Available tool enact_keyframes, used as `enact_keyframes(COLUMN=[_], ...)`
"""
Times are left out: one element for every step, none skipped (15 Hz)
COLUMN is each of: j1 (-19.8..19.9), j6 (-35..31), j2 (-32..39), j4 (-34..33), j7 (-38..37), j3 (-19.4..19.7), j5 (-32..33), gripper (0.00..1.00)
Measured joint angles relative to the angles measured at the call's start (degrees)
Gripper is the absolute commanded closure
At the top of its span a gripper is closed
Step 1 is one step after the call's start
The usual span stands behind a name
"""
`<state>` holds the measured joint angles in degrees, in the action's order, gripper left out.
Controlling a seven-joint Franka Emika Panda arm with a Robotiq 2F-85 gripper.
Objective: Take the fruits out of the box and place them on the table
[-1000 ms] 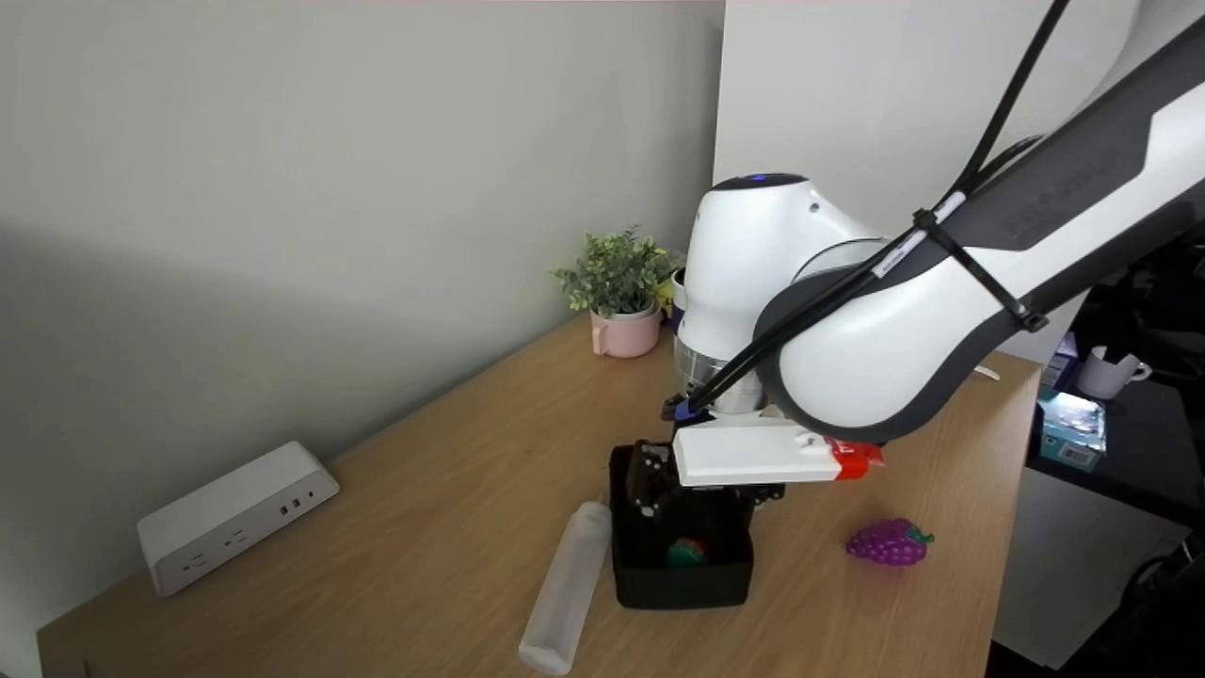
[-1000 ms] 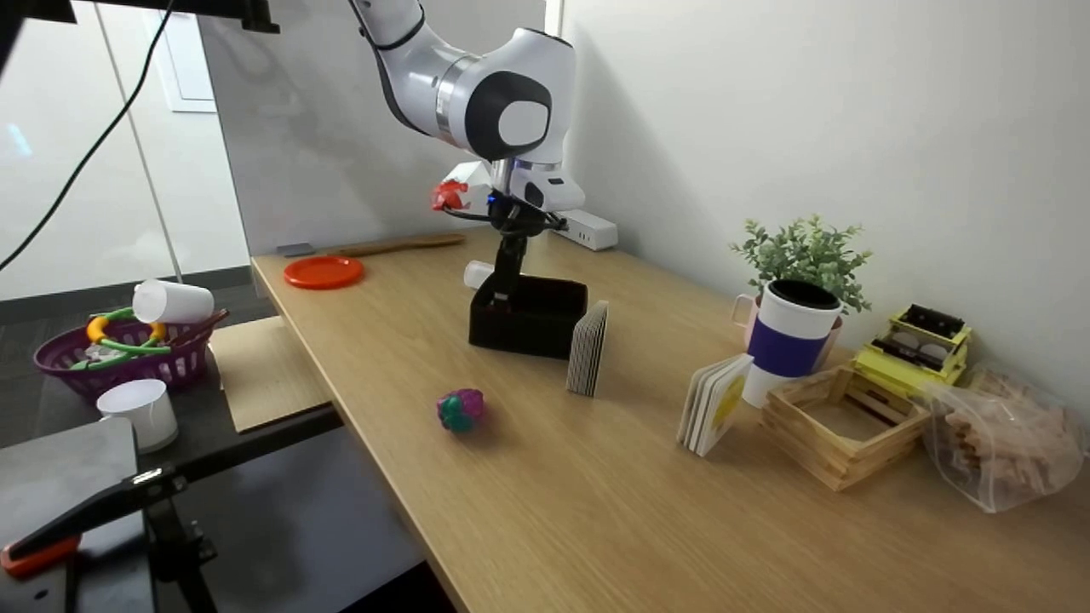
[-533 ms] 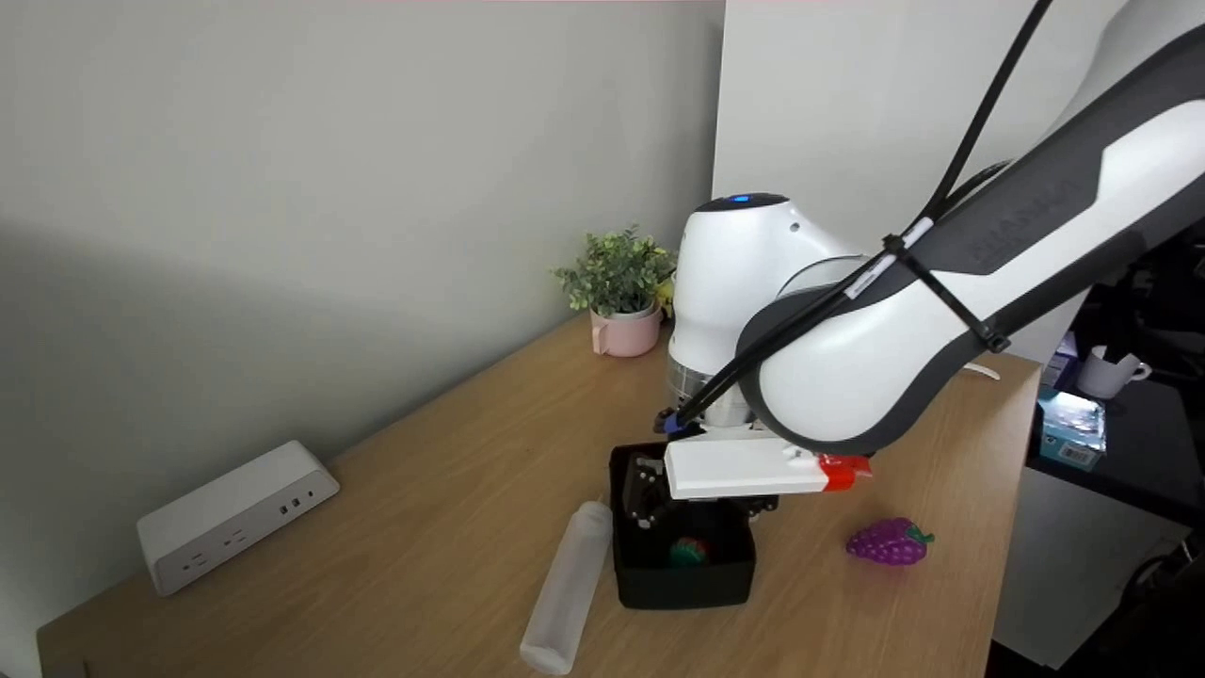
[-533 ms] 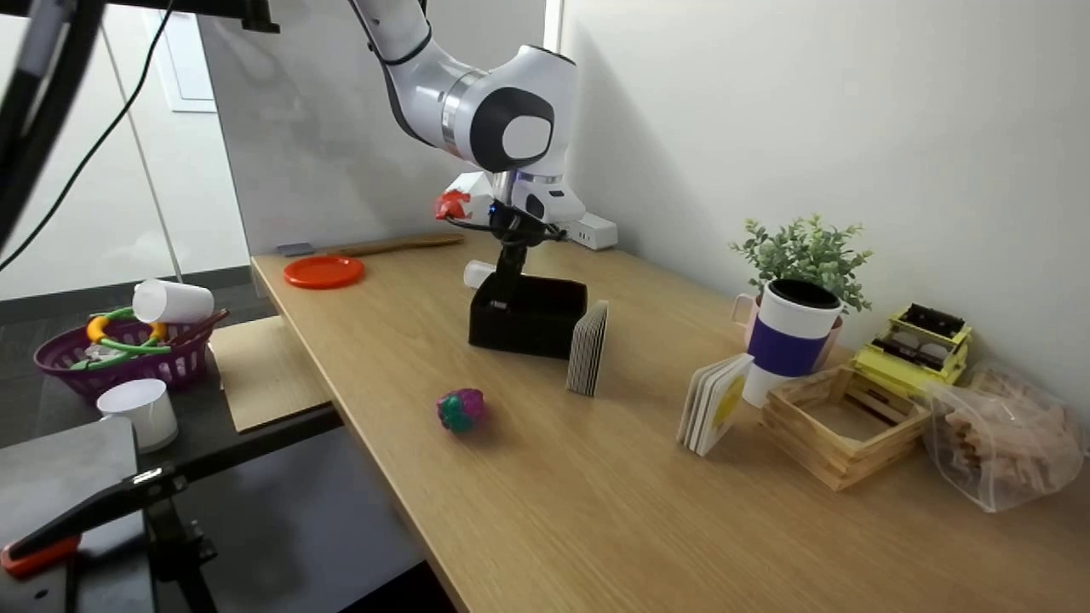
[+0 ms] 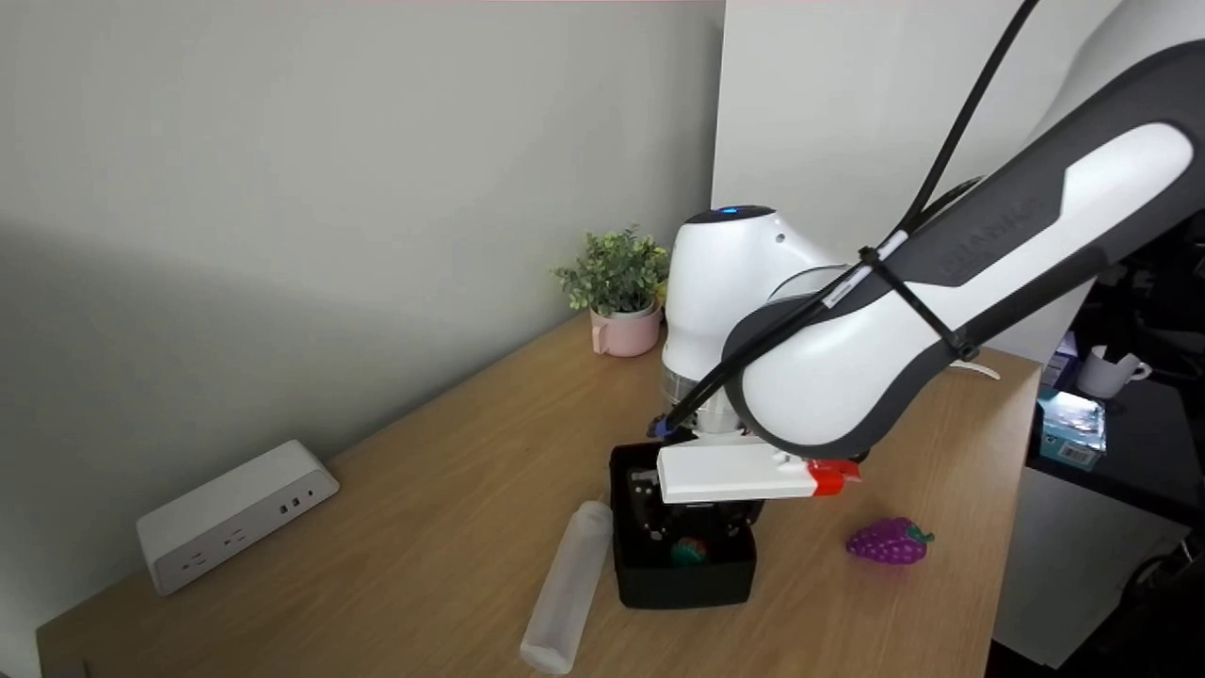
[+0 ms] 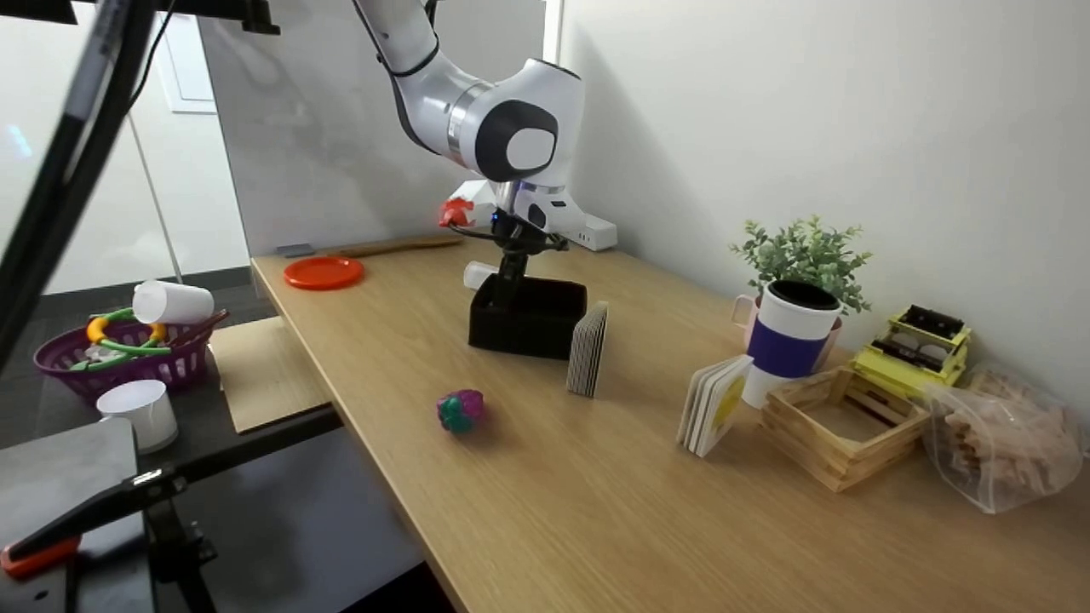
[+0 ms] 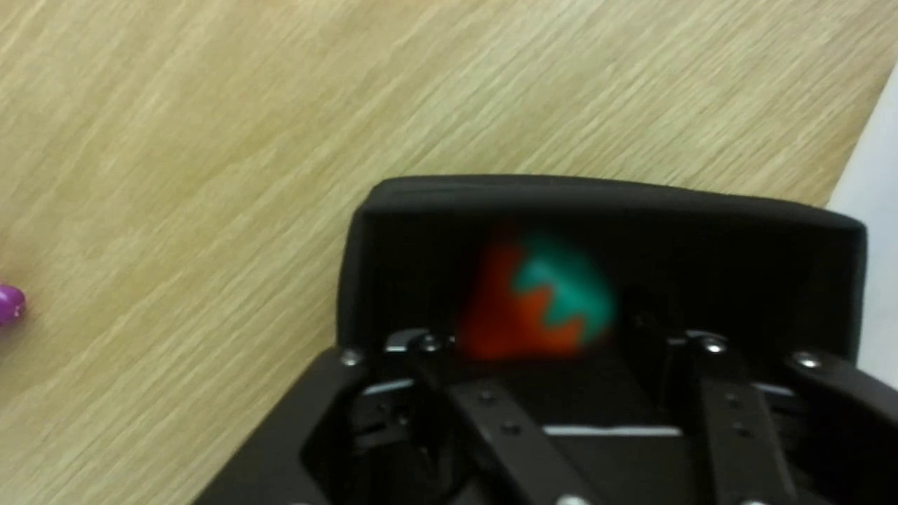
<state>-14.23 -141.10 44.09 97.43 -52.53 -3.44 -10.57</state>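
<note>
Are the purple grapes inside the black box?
No, in an exterior view the grapes lie on the table, apart from the box.

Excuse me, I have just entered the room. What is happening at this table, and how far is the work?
A robot arm appears to be emptying toy fruits from a black box. Its claw is open and down inside the box, close to a red-and-green fruit that is not gripped yet. A purple grape-like bunch already lies outside the box, on the wooden table.
</note>
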Motion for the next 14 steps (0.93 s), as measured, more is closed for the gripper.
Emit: enact_keyframes(j1=[0.0,0.0,0.1,0.1,0.1,0.1,0.1,0.1,0.1,0.1,0.1,0.0,-0.1,-0.3], j6=[0.0,0.0,0.1,0.2,0.3,0.3,0.3,0.3,0.3,0.3,0.3,0.2,0.1,-0.1], j2=[0.1,0.1,0.1,0.1,0.1,0.1,0.1,0.1,0.1,0.1,0.0,-0.1,-0.4,-0.6], j4=[0.0,-0.1,-0.2,-0.4,-0.5,-0.5,-0.6,-0.6,-0.7,-0.7,-0.7,-0.7,-0.7,-0.7], j7=[0.0,0.0,0.0,0.0,0.0,0.0,0.0,0.0,0.0,0.0,0.0,0.0,-0.2,-0.4], j3=[0.0,0.0,0.0,0.0,0.0,0.0,0.0,0.0,0.0,0.0,0.0,0.1,0.2,0.4], j5=[0.0,0.0,0.0,0.0,0.0,0.0,0.0,0.0,0.0,0.0,0.0,0.0,0.0,0.1], gripper=[0.76,0.79,0.79,0.79,0.79,0.79,0.79,0.79,0.79,0.79,0.79,0.79,0.79,0.79])
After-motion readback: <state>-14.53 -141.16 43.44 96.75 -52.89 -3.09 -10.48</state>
